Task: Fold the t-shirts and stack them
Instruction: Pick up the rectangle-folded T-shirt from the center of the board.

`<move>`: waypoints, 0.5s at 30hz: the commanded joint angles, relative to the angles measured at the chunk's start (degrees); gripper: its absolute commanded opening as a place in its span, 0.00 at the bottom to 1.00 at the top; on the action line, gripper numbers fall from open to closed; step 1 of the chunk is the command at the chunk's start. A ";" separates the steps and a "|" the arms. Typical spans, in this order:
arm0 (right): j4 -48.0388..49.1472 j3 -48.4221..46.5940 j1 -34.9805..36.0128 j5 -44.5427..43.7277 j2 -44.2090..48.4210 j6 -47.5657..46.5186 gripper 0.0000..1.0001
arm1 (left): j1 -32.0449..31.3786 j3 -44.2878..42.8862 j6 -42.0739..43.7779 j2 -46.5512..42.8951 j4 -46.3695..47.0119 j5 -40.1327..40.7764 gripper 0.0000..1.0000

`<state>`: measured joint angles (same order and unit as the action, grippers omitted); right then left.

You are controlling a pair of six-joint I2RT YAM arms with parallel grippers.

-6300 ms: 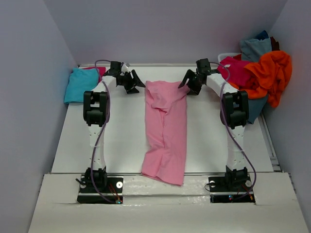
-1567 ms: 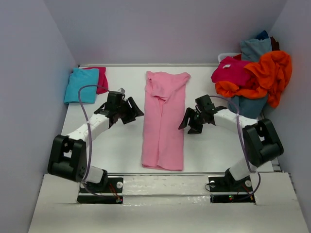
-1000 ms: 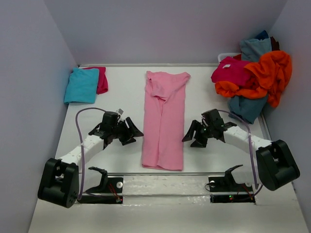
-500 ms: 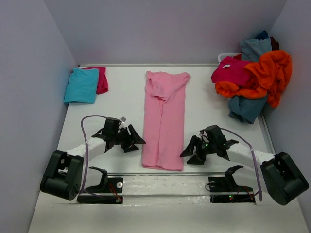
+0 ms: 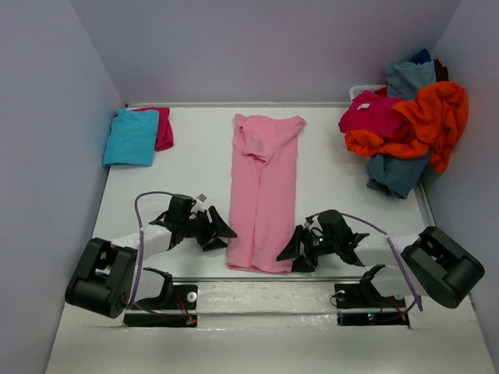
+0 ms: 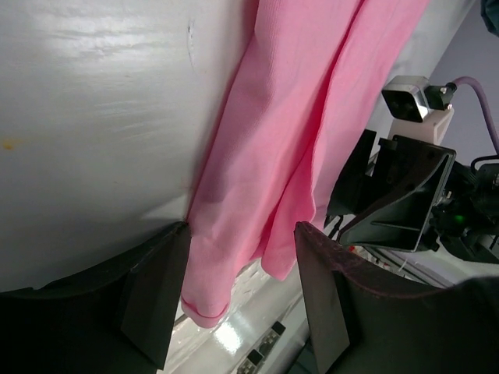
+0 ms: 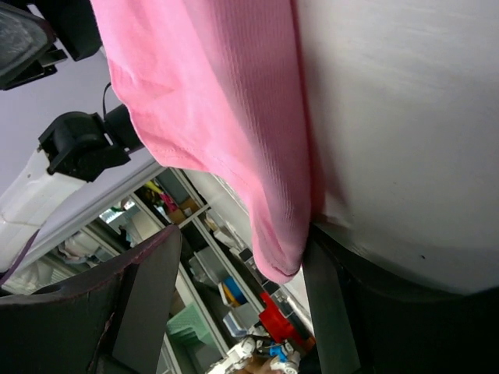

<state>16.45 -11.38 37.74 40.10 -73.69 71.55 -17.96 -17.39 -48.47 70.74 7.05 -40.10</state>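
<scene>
Pale lilac walls point(image 5: 54, 117) close in the left, back and right sides. The table point(image 5: 195, 156) is white and a bit glossy, with a white ledge point(image 5: 257, 300) along its near edge where my arm bases sit.

Far left corner: folded turquoise shirt point(image 5: 131, 137) lying flat, with a magenta shirt point(image 5: 163, 128) poking out from beneath on its right.

My left gripper point(image 5: 222, 238) is low at the near left of the pink shirt point(image 5: 265, 191), jaws wide apart and nothing clamped. In the left wrist view the shirt's near-left hem corner lies between my fingers point(image 6: 156, 288), flat on the table.

The pink shirt is folded into a long strip running from the far edge to the near edge at table centre, collar end far.

My right gripper point(image 5: 292, 255) is low at the shirt's near right corner, jaws also spread, gripping nothing. The corner sits between them and ends just short of the table edge.

Far right: a loose pile point(image 5: 405, 125) of magenta, orange and grey-blue shirts against the wall.

The right wrist view shows blurred cluttered shelves point(image 7: 234, 304) past the table edge.
</scene>
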 commanded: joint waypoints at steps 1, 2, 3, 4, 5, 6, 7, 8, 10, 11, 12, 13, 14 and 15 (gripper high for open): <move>4.29 4.52 1.55 -3.09 -0.93 5.26 0.68 | -1.38 2.62 -1.10 -1.57 -0.10 -1.21 0.69; 4.21 4.78 1.55 -3.18 -0.49 5.53 0.68 | -1.90 2.97 -1.36 -1.92 -0.37 -1.21 0.69; 4.12 4.96 2.07 -3.36 0.03 5.71 0.68 | -1.91 3.32 -1.80 -2.44 -0.98 -1.30 0.69; 3.68 5.13 2.08 -3.88 1.17 5.88 0.68 | -2.43 3.93 -2.15 -3.58 -1.42 -1.30 0.69; 2.64 5.14 2.08 -4.06 1.70 5.97 0.68 | -2.44 4.11 -2.24 -4.29 -2.99 -1.30 0.69; 2.10 5.14 2.08 -4.32 2.32 5.88 0.68 | -2.44 4.20 -2.33 -5.86 -4.22 -1.04 0.69; 1.23 5.14 2.08 -4.59 3.37 5.88 0.68 | -2.44 4.29 -2.33 -6.92 -5.45 -0.95 0.69; 0.96 5.14 2.08 -4.68 3.81 5.80 0.68 | -2.44 4.29 -2.33 -7.80 -7.47 -0.60 0.69; 0.52 5.14 2.08 -4.68 4.52 5.88 0.68 | -2.44 3.94 -2.16 -11.30 -11.08 -0.07 0.70; -0.09 5.14 2.08 -4.68 4.96 5.88 0.68 | -2.44 3.94 -2.24 -12.54 -13.44 0.19 0.70; -0.19 5.22 2.08 -4.68 5.22 5.88 0.68 | -2.44 3.94 -2.77 -14.56 -14.25 0.11 0.70; -0.45 5.31 2.08 -4.76 5.48 5.97 0.68 | -2.44 4.03 -3.03 -15.36 -14.52 0.02 0.70; -0.63 5.57 2.08 -4.76 5.84 6.14 0.68 | -2.44 4.11 -3.21 -15.72 -15.30 0.02 0.70; -0.54 5.66 2.08 -4.76 5.93 6.32 0.68 | -2.44 4.12 -3.30 -15.98 -15.31 -0.07 0.70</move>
<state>19.51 -7.38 39.11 37.15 -68.66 76.77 -20.16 -13.72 -50.98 56.88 -3.36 -40.03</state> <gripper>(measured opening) 0.678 0.695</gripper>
